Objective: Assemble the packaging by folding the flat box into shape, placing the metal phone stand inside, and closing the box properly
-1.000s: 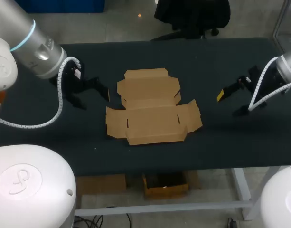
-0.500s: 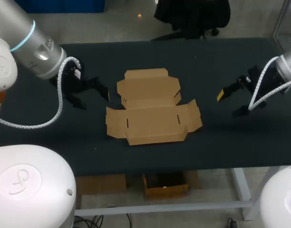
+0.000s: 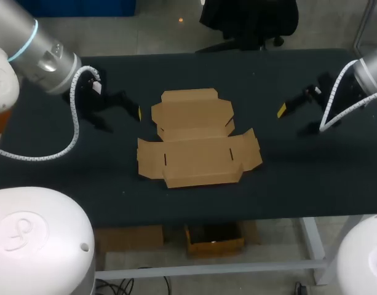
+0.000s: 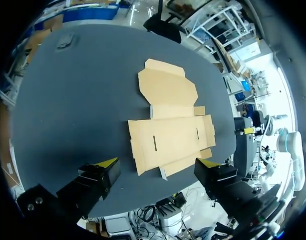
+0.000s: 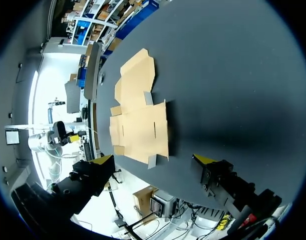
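The flat cardboard box (image 3: 197, 138) lies unfolded in the middle of the black table, flaps spread out. My left gripper (image 3: 122, 118) hovers left of it, open and empty, fingers pointing toward the box. My right gripper (image 3: 294, 120) hovers right of it, also open and empty. In the left wrist view the box (image 4: 170, 120) lies ahead of the gripper (image 4: 157, 163), whose yellow tips stand wide apart. The right wrist view shows the box (image 5: 138, 120) ahead of its gripper (image 5: 153, 160), well clear of the fingers. No metal phone stand shows in the head view.
The black table (image 3: 268, 184) has bare surface on all sides of the box. A small grey object (image 4: 65, 41) lies near a far table corner in the left wrist view; what it is cannot be told.
Both grippers have drawn back toward the far side of the table, a little away from the box. Both stay open. The box has not moved.
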Robot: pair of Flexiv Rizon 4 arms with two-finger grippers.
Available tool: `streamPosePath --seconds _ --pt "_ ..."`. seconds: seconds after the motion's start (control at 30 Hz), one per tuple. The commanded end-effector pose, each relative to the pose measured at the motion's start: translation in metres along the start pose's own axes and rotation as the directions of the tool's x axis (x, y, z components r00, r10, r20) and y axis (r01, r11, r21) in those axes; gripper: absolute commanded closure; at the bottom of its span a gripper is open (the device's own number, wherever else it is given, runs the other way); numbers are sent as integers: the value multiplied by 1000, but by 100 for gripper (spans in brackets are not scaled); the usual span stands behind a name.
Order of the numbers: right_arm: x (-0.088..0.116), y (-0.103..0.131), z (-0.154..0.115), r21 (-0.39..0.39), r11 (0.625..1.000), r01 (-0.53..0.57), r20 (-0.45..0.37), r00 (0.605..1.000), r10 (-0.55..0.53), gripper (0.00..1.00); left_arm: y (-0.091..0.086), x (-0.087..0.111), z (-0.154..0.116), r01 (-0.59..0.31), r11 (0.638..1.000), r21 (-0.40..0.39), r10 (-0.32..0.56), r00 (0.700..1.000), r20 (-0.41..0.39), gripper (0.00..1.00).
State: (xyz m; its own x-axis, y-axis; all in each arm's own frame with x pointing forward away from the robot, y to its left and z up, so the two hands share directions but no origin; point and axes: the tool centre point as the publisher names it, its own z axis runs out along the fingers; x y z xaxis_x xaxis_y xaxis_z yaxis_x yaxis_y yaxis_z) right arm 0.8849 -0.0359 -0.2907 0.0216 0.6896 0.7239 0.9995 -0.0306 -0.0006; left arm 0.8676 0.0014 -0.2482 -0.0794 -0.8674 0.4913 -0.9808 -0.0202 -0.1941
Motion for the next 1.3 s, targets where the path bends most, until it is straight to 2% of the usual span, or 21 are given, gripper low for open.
streamPosePath --seconds 0.03,0.27,0.6,0.93,1.07,1.3 --pt "-5 27 7 52 999 -10 -19 1000 11 0 -14 -7 3 -13 1000 -15 13 999 -36 0" --pt "-4 64 25 57 997 -45 -46 998 47 0 -45 -11 6 -31 999 -14 30 996 -81 0" --pt "4 102 57 39 999 3 -72 997 0 0 -80 -18 10 -66 998 -16 63 989 -132 0" --pt "-2 122 74 26 998 51 -108 993 -47 0 -108 -24 17 -100 994 -37 93 983 -161 0" --pt "-3 123 80 41 997 62 -122 991 -57 0 -119 -24 17 -106 993 -45 95 975 -199 0" --pt "-3 123 80 41 997 62 -122 991 -57 0 -119 -24 17 -106 993 -45 95 975 -199 0"
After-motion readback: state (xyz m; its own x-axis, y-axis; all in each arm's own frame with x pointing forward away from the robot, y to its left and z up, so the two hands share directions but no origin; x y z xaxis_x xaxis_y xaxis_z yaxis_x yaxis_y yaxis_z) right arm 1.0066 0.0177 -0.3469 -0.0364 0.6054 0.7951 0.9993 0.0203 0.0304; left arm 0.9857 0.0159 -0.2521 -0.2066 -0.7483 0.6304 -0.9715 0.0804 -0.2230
